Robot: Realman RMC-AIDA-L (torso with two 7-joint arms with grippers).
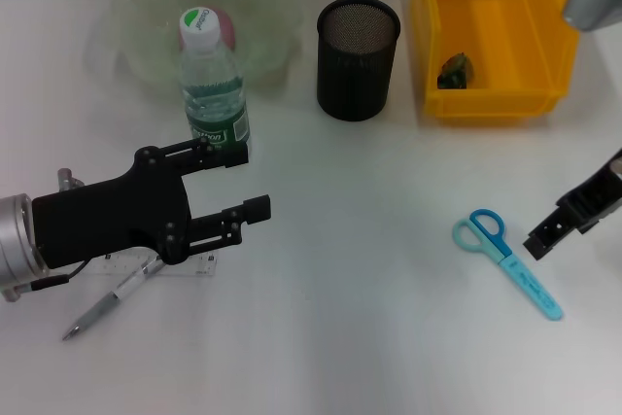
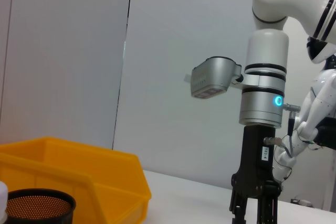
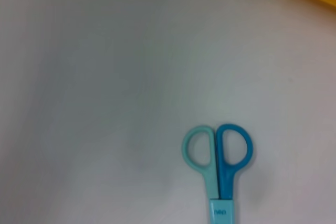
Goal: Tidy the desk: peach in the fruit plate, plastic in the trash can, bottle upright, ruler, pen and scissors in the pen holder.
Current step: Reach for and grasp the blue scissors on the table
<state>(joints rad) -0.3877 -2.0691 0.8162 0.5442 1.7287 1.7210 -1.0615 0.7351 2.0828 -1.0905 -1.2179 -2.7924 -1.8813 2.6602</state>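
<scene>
Bottle, upright just in front of the fruit plate: white cap with green mark, green label, print unreadable. Scissors sheath: small letters, illegible. Right arm, seen behind the trash can: small white sticker with digits, unreadable; glowing blue ring indicator.

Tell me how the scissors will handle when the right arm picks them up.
The scissors look stiff and probably light. They lie flat and closed on the table, so a grip may slip on the low, smooth plastic. They are unlikely to roll. The right end effector hovers beside them.
</scene>
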